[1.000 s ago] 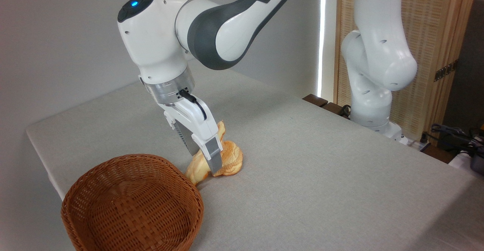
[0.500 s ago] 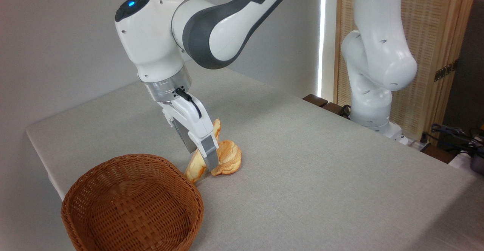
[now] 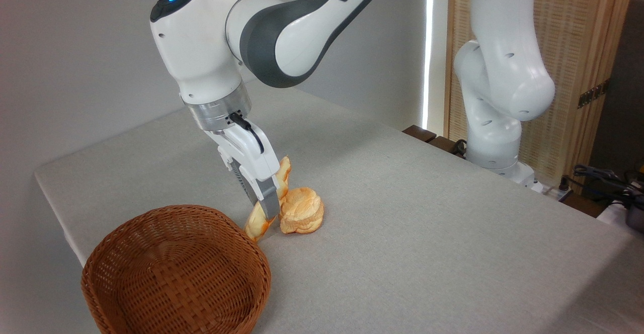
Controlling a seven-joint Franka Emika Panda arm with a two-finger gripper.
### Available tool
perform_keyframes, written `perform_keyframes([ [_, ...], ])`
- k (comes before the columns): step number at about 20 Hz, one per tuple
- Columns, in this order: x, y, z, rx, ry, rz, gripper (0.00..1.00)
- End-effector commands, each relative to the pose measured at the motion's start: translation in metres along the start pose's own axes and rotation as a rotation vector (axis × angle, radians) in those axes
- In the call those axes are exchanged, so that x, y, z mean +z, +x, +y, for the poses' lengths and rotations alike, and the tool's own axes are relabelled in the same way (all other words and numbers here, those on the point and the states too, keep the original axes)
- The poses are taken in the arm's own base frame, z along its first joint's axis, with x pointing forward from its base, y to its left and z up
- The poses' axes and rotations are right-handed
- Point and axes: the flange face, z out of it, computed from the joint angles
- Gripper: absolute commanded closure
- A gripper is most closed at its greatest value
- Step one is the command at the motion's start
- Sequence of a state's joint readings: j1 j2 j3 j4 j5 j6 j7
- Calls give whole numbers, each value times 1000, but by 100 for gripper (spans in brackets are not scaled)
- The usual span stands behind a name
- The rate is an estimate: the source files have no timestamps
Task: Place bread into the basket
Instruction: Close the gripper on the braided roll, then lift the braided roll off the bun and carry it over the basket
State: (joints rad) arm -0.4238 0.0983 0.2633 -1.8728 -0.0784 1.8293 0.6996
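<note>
Since one second ago, pincer [image 3: 267, 208] has clamped on bread [image 3: 257, 223], which now tilts steeply: lower end beside basket [image 3: 176, 268] rim, upper end pointing up-right. Round bun [image 3: 302, 217] sits just right. Grey surface [image 3: 427, 233] lies bare rightward; its left edge runs near the basket. Wall behind.

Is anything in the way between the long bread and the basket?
Nothing visible blocks it. The gripper is closed on the long bread, right beside the basket. Only the near rim has to be cleared. The round bun sits on the far side.
</note>
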Motion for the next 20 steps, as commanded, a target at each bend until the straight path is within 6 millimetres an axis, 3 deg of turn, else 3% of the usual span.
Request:
perform_keyframes([
  [1, -7, 0, 1, 15, 7, 22, 60],
  [6, -29, -4, 6, 18, 0, 27, 60],
  [12, -36, -10, 27, 44, -54, -23, 60],
  [20, -95, -13, 34, 58, -5, 56, 55],
])
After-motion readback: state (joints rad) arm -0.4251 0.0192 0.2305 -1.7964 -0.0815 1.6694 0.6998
